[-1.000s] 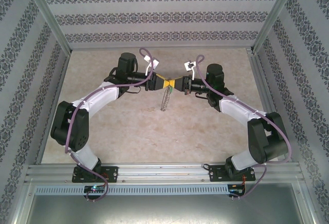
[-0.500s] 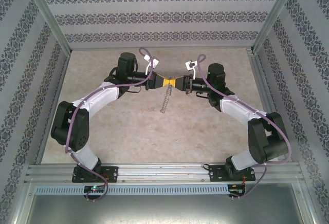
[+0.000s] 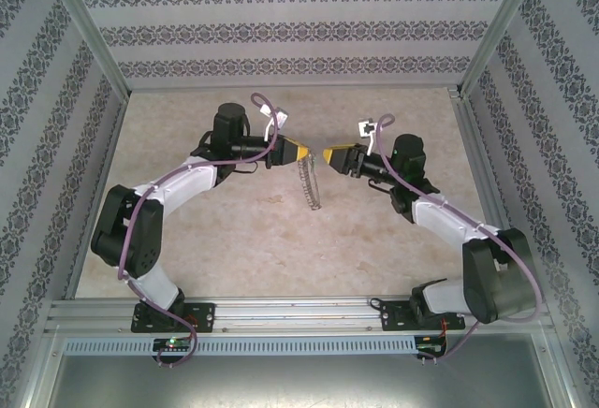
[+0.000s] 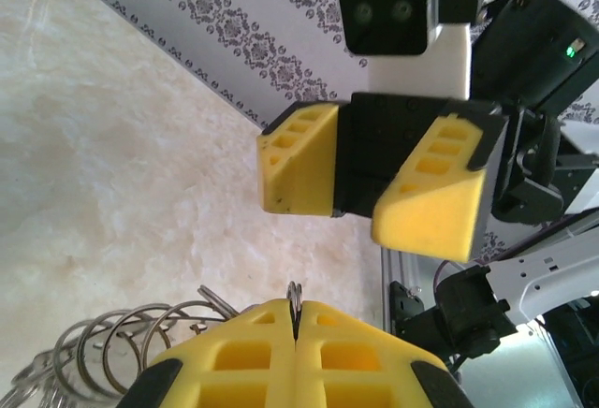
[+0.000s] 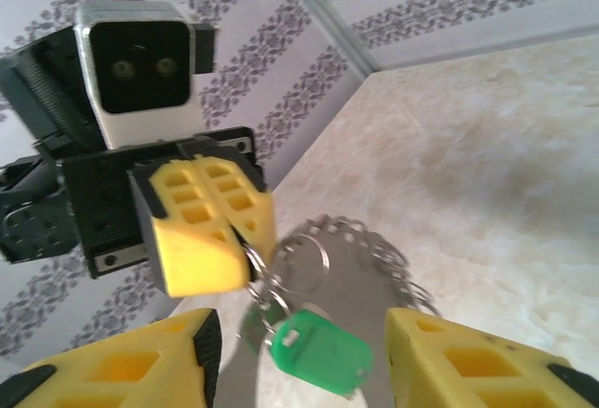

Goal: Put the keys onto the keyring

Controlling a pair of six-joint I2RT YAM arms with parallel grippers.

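Keyring point(image 3: 312, 188) hanging clear of the surface from the left tool point(image 3: 301, 153), whose yellow fingers point(image 4: 253, 361) are pressed together on its wire. The right tool point(image 3: 329, 156) faces it, just beside, with fingers spread and nothing between them. A green-headed key point(image 5: 316, 352) dangles just below the left tool. Beneath lies a pale marbled worktop point(image 3: 234, 230); the walls point(image 3: 281, 24) are papered in grey ornamental bands. Which ring carries the key cannot be made out.
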